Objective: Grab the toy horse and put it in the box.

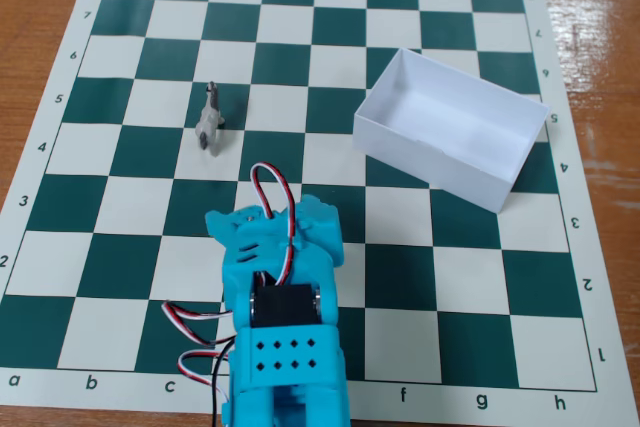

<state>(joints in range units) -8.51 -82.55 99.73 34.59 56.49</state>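
Observation:
The toy horse [210,119], a tiny grey-and-white figurine, stands upright on the chessboard left of centre, at the edge of a white and a green square. The box [450,129], white, open-topped and empty, lies at an angle on the board's right half. My cyan gripper [277,219] comes in from the bottom edge and points up the board. It is about two squares below and right of the horse and well left of the box. Its jaws are foreshortened under the arm's body, so I cannot tell whether they are open.
The green-and-white chessboard mat [120,247] covers most of a wooden table [30,7]. Red, white and black servo cables [190,312] loop off the arm's left side. The rest of the board holds no other objects.

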